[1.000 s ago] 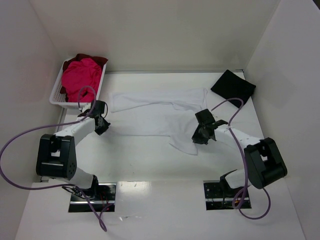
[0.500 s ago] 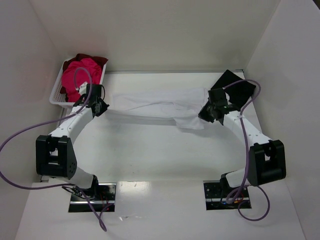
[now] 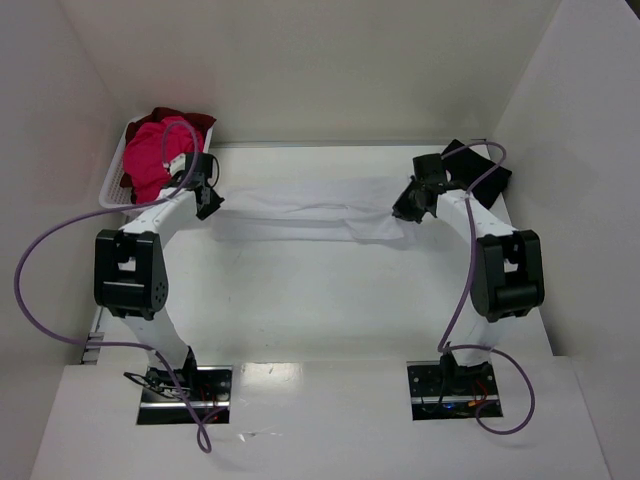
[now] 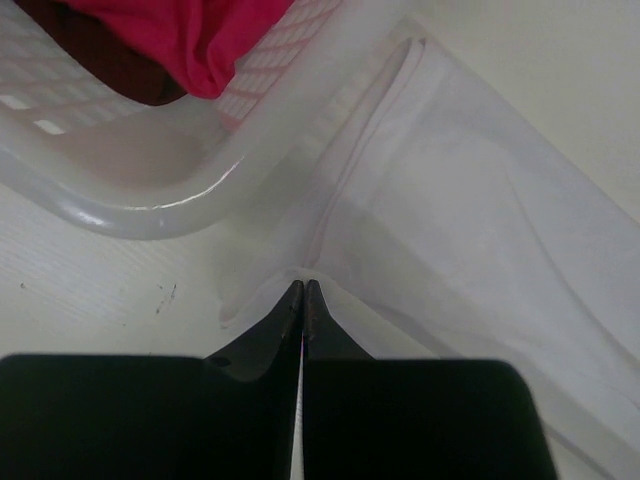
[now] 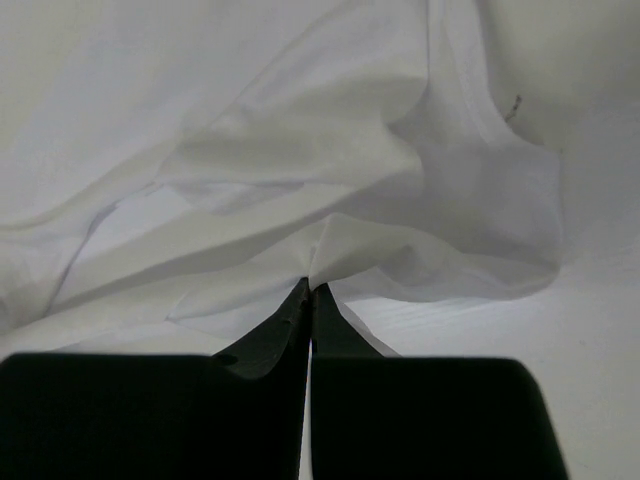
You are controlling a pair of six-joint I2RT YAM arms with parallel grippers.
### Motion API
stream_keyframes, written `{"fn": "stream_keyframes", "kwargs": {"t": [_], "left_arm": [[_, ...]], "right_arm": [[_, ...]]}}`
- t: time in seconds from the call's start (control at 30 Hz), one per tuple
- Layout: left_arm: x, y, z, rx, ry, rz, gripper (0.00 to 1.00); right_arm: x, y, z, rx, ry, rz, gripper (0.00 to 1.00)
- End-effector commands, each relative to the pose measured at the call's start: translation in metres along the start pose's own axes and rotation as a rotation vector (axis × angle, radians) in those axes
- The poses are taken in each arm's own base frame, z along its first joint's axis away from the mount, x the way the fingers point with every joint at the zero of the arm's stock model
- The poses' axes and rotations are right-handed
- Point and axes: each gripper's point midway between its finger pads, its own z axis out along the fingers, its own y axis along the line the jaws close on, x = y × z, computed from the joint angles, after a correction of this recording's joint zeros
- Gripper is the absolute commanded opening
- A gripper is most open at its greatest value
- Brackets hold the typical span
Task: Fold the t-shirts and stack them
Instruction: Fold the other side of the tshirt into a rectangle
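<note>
White tee (image 3: 310, 205) in L gripper (image 4: 302, 288), R gripper (image 5: 310, 286)

Left tool (image 3: 209, 202) and right tool (image 3: 406, 208) travelling toward 12 o'clock, white t-shirt (image 3: 310, 210) folding over itself, narrowing into a strip

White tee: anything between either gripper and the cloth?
Nothing visible. The left gripper and right gripper are each shut on an edge fold of the white t-shirt, in direct contact. The white basket sits beside the left gripper, not between it and the cloth.
</note>
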Motion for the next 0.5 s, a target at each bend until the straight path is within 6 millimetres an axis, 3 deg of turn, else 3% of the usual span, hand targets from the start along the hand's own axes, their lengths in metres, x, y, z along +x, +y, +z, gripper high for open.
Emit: {"fn": "stream_keyframes", "kwargs": {"t": [0.0, 0.13, 0.17, 0.47], "left_arm": [[-0.019, -0.004, 0.007, -0.020, -0.042, 0.006, 0.00], [-0.026, -0.004, 0.023, -0.045, -0.032, -0.003, 0.00], [-0.037, -0.008, 0.024, -0.038, -0.049, -0.017, 0.00], [-0.036, -0.024, 0.058, -0.044, -0.014, 0.004, 0.00]], "right_arm": [[-0.028, 0.026, 0.009, -0.067, -0.042, -0.017, 0.00], [-0.034, 0.034, 0.022, -0.071, -0.028, -0.026, 0.00], [-0.039, 0.033, 0.025, -0.068, -0.034, -0.019, 0.00], [-0.054, 0.032, 0.061, -0.048, 0.004, -0.005, 0.03]]}}
